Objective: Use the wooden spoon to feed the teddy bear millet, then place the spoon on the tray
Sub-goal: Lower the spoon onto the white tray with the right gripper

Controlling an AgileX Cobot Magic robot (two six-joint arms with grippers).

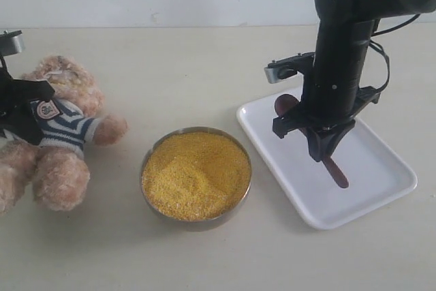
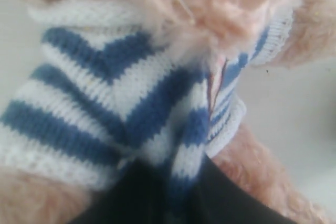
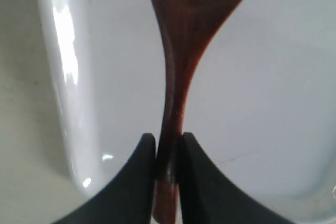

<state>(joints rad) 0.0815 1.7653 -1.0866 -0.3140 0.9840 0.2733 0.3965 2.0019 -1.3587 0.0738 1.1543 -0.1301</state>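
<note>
Dark reddish-brown wood shows between the black fingers [image 3: 131, 182] of the right gripper [image 3: 169, 174], which pinch the slim handle of the small wooden spoon [image 3: 181, 66] low over the flat white rectangular tray [image 1: 381, 161]. The spoon's round bowl points toward the tray's far corner, and I cannot tell whether it touches the tray. The left gripper [image 2: 173, 192] has its fingers pressed together on a fold of the navy-and-white striped shirt of the fluffy tan-pink teddy bear [image 1: 61, 168], near the round metal bowl [image 1: 143, 172] filled with bright yellow millet [image 1: 196, 174].
</note>
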